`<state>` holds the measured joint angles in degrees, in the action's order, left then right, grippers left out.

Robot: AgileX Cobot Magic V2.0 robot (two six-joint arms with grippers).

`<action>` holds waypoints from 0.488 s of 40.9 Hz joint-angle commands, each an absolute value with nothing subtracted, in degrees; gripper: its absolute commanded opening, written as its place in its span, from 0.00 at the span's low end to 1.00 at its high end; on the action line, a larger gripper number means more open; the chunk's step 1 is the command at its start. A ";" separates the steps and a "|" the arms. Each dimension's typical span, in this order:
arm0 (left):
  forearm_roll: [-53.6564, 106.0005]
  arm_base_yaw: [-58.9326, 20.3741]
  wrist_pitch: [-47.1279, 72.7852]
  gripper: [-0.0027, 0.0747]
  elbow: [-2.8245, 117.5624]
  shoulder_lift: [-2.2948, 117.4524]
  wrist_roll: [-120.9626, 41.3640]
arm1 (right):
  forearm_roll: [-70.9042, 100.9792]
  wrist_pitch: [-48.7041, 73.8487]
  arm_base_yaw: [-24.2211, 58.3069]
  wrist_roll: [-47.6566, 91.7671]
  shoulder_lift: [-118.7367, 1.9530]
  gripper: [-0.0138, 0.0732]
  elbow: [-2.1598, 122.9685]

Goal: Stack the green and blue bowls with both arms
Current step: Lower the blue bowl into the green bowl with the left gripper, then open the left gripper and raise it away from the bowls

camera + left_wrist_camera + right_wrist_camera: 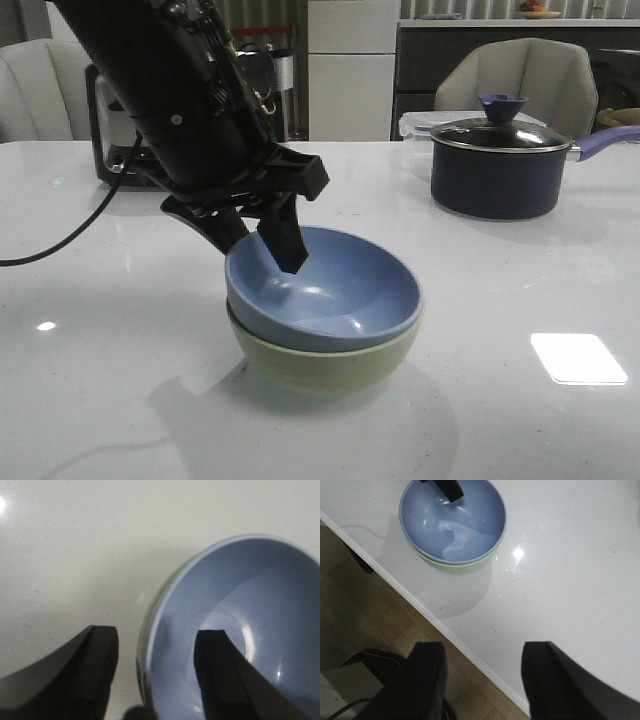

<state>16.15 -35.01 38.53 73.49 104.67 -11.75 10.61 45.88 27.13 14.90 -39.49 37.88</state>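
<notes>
The dusty blue bowl (345, 290) sits nested inside the pale green bowl (330, 365) near the middle of the white table (100, 400). My left gripper (262, 255) is open and straddles the blue bowl's left rim. One finger (220, 670) hangs inside the blue bowl (260, 610), the other (97, 665) outside over the table. A sliver of the green bowl (141, 645) shows under the rim. My right gripper (482, 652) is open and empty, high over the table's front edge, well apart from the stacked blue bowl (465, 525) and green bowl (455, 565).
A dark navy lidded saucepan (495, 165) with a blue handle stands at the back right. A black appliance (105, 140) is at the back left, and a thin black cable (60, 235) trails across the left side. The table edge (445, 630) drops to wooden floor.
</notes>
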 commanded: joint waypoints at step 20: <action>7.22 -35.25 37.34 0.61 61.22 70.87 -11.79 | 11.30 42.89 27.12 14.92 -39.35 0.68 39.47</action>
<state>7.60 -35.01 39.56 62.76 77.68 -11.75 10.61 45.88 27.13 14.90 -39.49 37.88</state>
